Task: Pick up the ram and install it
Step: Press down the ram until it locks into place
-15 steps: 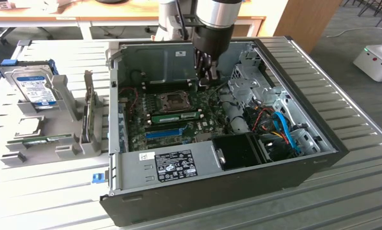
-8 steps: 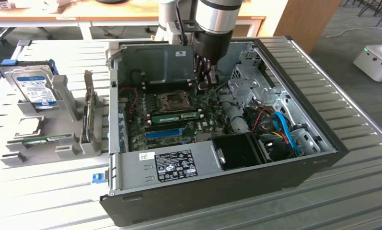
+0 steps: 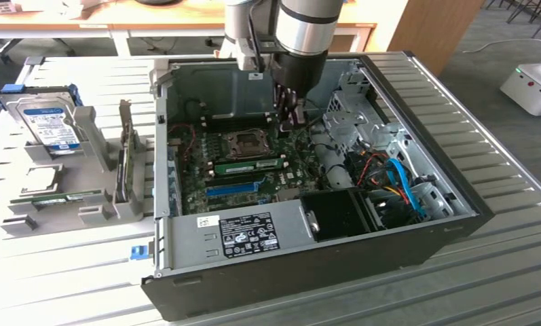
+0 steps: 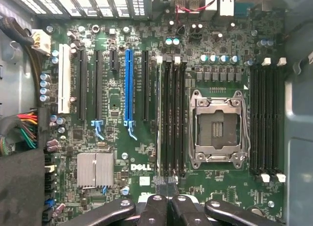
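A green ram stick [image 3: 252, 165] sits in a motherboard slot just above the blue slot [image 3: 230, 188], inside the open computer case [image 3: 451, 224]. In the wrist view this ram [image 4: 158, 113] appears edge-on beside the black memory slots. My gripper [image 3: 289, 122] hangs inside the case above the board, near the CPU socket [image 3: 248, 141] and a little to the exterior view's right of the seated stick. Its fingertips [image 4: 161, 181] are pressed together with nothing visible between them, so the gripper [image 4: 165, 182] is shut. A second green ram stick [image 3: 66, 198] lies on the grey holder outside the case.
A silver hard drive [image 3: 51, 125] with a blue label stands in the grey holder [image 3: 116, 183] at the exterior view's left. Blue, orange and red cables [image 3: 399, 183] crowd the case's right side. A black fan shroud [image 3: 343, 214] sits near the case's front wall.
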Controlling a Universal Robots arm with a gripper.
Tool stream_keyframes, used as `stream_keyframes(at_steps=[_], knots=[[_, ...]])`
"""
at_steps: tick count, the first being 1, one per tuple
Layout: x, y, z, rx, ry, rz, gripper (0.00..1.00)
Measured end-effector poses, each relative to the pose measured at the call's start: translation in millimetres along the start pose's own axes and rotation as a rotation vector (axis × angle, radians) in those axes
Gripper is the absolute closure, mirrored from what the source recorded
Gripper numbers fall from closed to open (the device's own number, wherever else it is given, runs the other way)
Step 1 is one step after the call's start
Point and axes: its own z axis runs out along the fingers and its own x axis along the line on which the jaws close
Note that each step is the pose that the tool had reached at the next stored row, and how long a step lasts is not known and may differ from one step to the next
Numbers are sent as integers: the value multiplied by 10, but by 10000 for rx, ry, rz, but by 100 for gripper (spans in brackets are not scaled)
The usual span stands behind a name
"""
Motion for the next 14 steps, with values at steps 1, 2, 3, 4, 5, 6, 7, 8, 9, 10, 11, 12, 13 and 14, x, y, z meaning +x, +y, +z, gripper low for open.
stream_keyframes(at_steps=[1,2,3,4,5,6,7,8,9,10,11,12,13,14], knots=[[0,0,12,0,-1,0,89],[0,0,25,0,-1,0,89],[0,-1,36,0,-1,0,89],[1,-1,48,0,0,0,89],[1,-1,59,0,0,0,89],[1,-1,71,0,-1,1,89],[1,-2,82,0,-1,0,89],[1,-2,93,0,0,0,89],[2,-2,103,0,-1,1,89],[2,-2,114,0,-1,0,89],[2,-2,123,0,0,1,89],[2,-2,133,0,0,0,89],[2,-3,143,-1,0,1,89],[3,-3,154,0,0,0,89]])
